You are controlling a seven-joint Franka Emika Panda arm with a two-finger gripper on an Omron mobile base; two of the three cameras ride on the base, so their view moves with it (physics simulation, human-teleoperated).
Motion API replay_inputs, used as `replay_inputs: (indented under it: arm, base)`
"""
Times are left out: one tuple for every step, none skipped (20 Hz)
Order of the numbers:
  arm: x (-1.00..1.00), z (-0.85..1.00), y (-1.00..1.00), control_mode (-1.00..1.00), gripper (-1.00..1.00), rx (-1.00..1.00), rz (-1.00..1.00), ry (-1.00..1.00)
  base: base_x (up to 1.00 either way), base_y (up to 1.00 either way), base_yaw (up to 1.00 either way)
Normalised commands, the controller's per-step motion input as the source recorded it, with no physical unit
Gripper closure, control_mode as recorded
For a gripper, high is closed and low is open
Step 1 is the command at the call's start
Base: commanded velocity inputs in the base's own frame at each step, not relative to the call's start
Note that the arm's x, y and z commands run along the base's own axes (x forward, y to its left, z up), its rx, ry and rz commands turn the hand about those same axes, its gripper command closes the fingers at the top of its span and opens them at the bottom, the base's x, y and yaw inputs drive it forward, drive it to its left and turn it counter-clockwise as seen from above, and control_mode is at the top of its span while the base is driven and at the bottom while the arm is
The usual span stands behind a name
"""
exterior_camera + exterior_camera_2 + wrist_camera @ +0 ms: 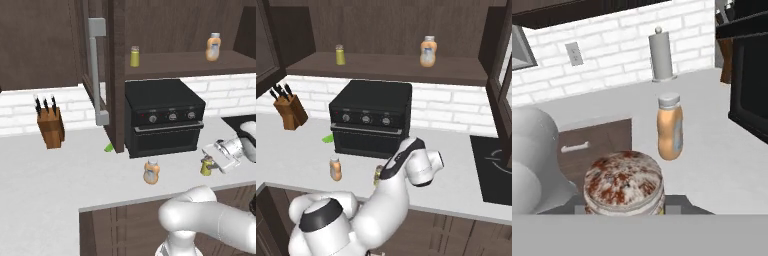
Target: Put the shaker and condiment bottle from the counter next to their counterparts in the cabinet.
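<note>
My pincer (214, 162) is at the shaker (206, 166) on the counter (50, 180), whether gripping it I cannot tell, with the condiment bottle (151, 172) beside it and 2 counterparts on the cabinet (185, 64) shelf above.

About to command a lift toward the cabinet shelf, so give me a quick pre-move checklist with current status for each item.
1. Gripper at the shaker on the counter: ok.
2. Fingers closed firmly on the shaker: cannot tell; the hand view puts its cap right at the fingertips.
3. Condiment bottle upright, apart from the shaker: ok.
4. Cabinet door open: ok.
5. Free shelf beside the counterpart shaker: ok.
6. Black oven under the shelf, in the lift path: not ok, go around.
</note>
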Motion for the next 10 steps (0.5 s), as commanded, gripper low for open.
replay_inputs:
  arm:
    - [-0.34, 1.0, 0.0, -1.0, 1.0, 0.12, -0.03, -0.14]
    - [-0.37, 1.0, 0.0, -1.0, 1.0, 0.11, -0.07, -0.12]
    - [-0.37, 1.0, 0.09, -1.0, 1.0, 0.11, -0.12, -0.15]
    - [-0.35, 1.0, 0.09, -1.0, 1.0, 0.1, -0.17, -0.13]
    - [-0.36, 1.0, 0.03, -1.0, 1.0, 0.1, -0.21, -0.13]
    - [-0.39, 1.0, 0.0, -1.0, 1.0, 0.11, -0.23, -0.13]
    - [-0.43, 1.0, 0.0, -1.0, 1.0, 0.1, -0.25, -0.13]
    - [-0.44, 1.0, 0.03, -1.0, 1.0, 0.09, -0.25, -0.12]
    - [-0.46, 1.0, 0.03, -1.0, 1.0, 0.09, -0.26, -0.11]
    - [-0.5, 1.0, 0.03, -1.0, 1.0, 0.06, -0.28, -0.09]
  base:
    - [0.0, 0.0, 0.0]
    - [0.0, 0.0, 0.0]
    - [0.0, 0.0, 0.0]
    - [0.0, 0.0, 0.0]
    - [0.0, 0.0, 0.0]
    - [0.0, 0.0, 0.0]
    - [0.0, 0.0, 0.0]
    - [0.0, 0.0, 0.0]
    - [0.0, 0.0, 0.0]
    - [0.0, 0.0, 0.0]
